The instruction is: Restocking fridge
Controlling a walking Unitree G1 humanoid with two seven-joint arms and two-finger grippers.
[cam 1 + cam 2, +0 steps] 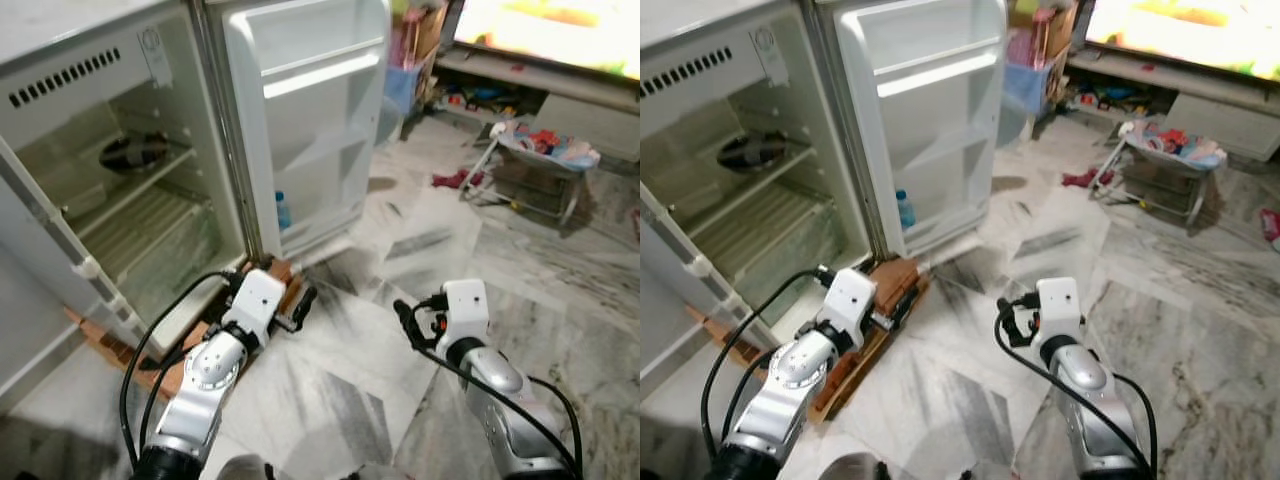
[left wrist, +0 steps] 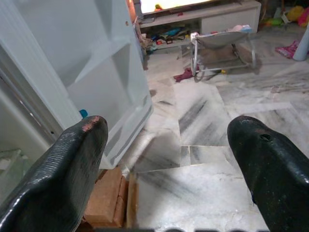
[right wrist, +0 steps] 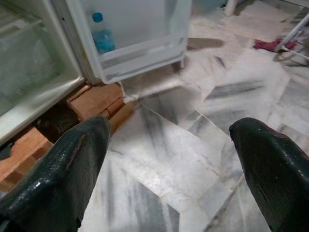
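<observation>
Marble floor (image 1: 400, 250) w/ grey veining runs under you, cluttered living area beyond: TV stand (image 1: 540, 85) along the far wall, baby bouncer (image 1: 535, 165) near it, red cloth (image 1: 455, 180) on the floor just beside the bouncer. Fridge (image 1: 120, 170) stands open at your front-left, raised on bricks (image 3: 96, 99). Its door (image 1: 320, 120) is swung wide, shelves mostly bare. Water bottle (image 3: 102, 37) w/ blue cap sits upright in the door's bottom rack, at the hinge-side corner. Dark item (image 1: 135, 152) lies on the fridge's upper wire shelf; can't tell what it is.

Your left gripper (image 1: 300, 305) hovers low just off the fridge's front bottom corner, over the bricks' edge, fingers (image 2: 72, 164) spread wide, nothing between them. Your right gripper (image 1: 408, 322) hovers above bare marble, well apart from the door, fingers (image 3: 72, 164) also spread wide & empty; the wrist cam looks toward the bottle and the door's bottom rack.
</observation>
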